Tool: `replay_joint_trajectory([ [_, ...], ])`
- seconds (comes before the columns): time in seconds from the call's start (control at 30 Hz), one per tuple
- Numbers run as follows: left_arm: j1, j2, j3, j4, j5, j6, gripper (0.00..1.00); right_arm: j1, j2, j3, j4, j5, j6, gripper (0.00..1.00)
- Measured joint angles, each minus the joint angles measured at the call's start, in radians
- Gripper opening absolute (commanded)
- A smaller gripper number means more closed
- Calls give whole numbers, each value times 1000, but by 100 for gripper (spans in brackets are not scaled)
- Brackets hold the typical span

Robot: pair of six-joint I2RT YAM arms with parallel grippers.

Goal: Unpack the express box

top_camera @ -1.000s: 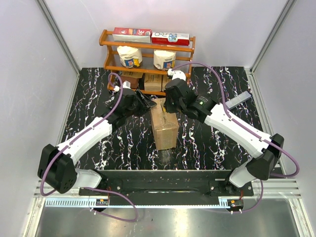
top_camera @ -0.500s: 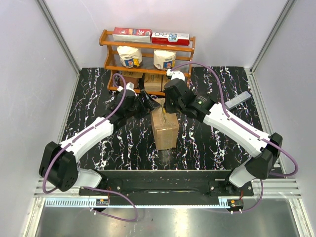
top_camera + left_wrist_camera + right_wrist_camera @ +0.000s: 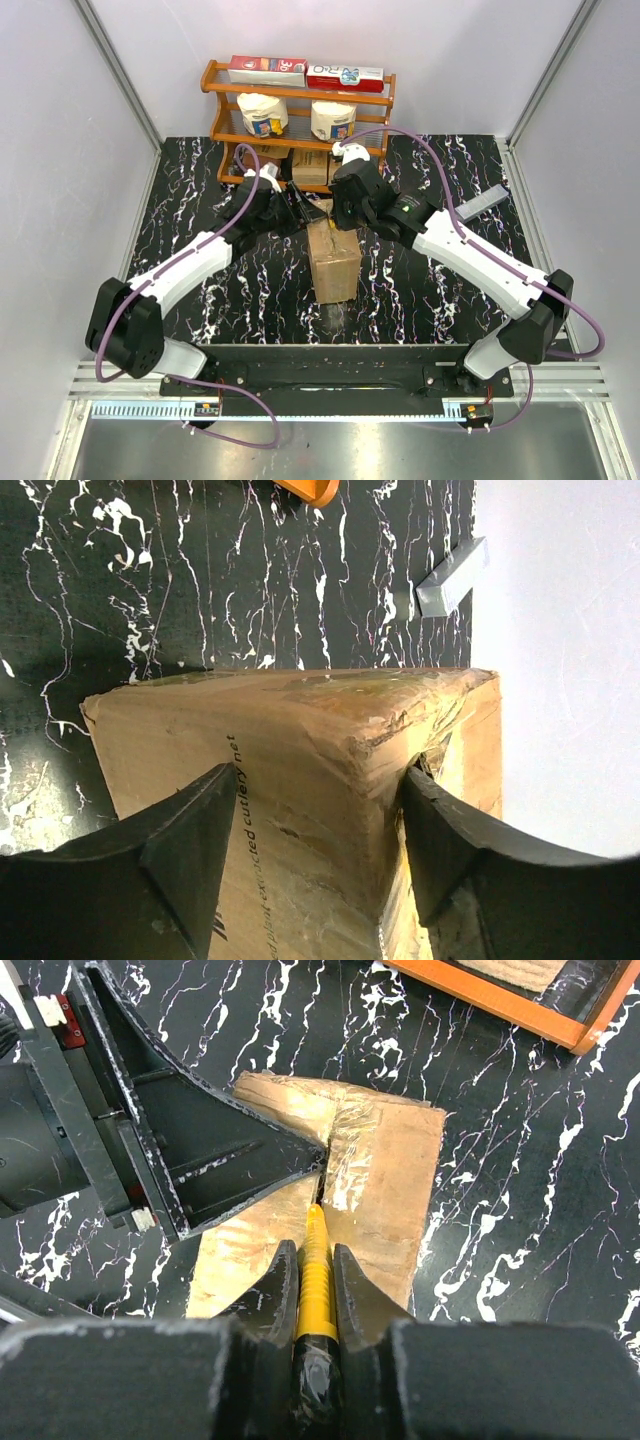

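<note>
**1. Express box (image 3: 335, 265).** The box stands upright on the black, white-veined table (image 3: 190, 200), just beyond the arm bases and midway between the two arms. Clear tape covers the top flaps. Black lettering runs along one side.

**2. Left gripper (image 3: 318, 780).** This gripper sits at the left side of the box top. The jaws stand wide apart and straddle an upper corner of the box, where the taped cardboard is crumpled and torn. In the right wrist view, one finger (image 3: 230, 1160) points at the centre seam of the box top, with its tip at the seam. Nothing is clamped between the jaws. Whether either pad presses on the cardboard cannot be told.

**3. Right gripper (image 3: 315, 1255).** This gripper is over the box top, to the right of the left gripper. The jaws are drawn close together on a yellow cutter (image 3: 316, 1295), which lies lengthwise between the fingers. The front end of the cutter meets the centre seam of the box top, beside the left finger's tip.

**4. Grey bar (image 3: 482, 204).** The bar lies flat on the table, to the right of the box and further back, well apart from it.

**5. Orange wooden rack (image 3: 300, 95).** The rack stands beyond the box at the far edge of the table.
- Bottom tier: small brown cartons (image 3: 310, 165).
- Middle tier: two white rolls (image 3: 263, 113).
- Top: two flat red-and-white packets (image 3: 268, 68).
</note>
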Motion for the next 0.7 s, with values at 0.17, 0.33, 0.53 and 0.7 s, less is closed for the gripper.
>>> replay_joint_trajectory([
  [0.17,-1,6,-6,10,-1,-46,49,-1,0,2,-10,-1,11,0],
  [0.33,-36,-20,-24,-5,-97,-128,50,-1,17,46,-53,15,36,0],
  [0.53,-83,-27,-13,-32,-208,-159,60,-1,39,88,-99,32,41,0],
  [0.7,-89,-28,-3,-40,-227,-155,76,-1,39,93,-111,35,31,0],
])
